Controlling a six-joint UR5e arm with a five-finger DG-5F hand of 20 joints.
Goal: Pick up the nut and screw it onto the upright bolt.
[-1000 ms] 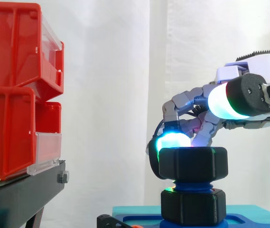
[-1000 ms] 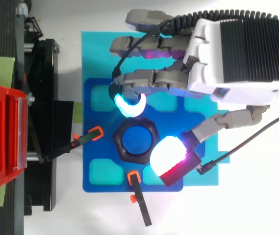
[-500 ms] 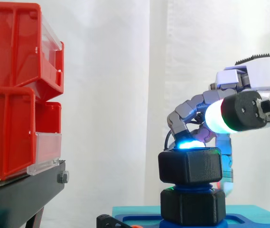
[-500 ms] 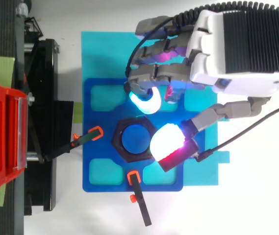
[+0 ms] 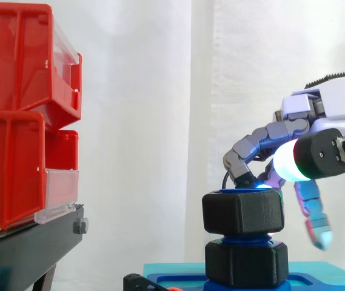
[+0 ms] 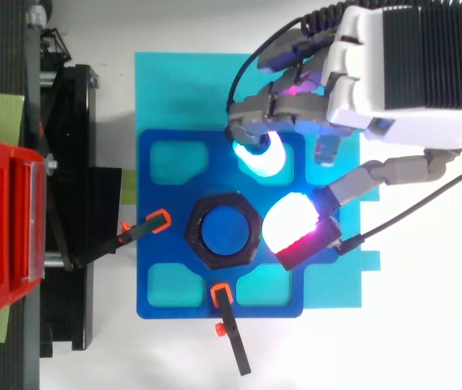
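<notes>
Far left, two red bins [image 5: 14, 115] are stacked on a black stand [image 5: 30, 245] before the white curtain [image 5: 148, 121]. From above, a cyan mat [image 6: 174, 89] lies to the right of the stand, with a blue plate [image 6: 151, 272] of shallow pockets on it. Two orange-tipped clamps [image 6: 158, 219] [image 6: 221, 294] bear on the plate, one to the left of the nut and one below it.

The black nut [image 5: 242, 212] sits on top of the upright blue bolt [image 6: 226, 231] at the plate's middle. Blue thread shows between it and a second black nut [image 5: 247, 264] lower on the bolt.

The hand [image 6: 409, 81] reaches in from the right, above the nut's height, back upward. Its fingers are curled down and grip nothing. From above, the cyan fingertip [image 6: 261, 158] hangs over a pocket up and right of the nut, clear of it. The thumb's white-and-magenta pad [image 6: 290, 226] is just beside the nut's right corner.
</notes>
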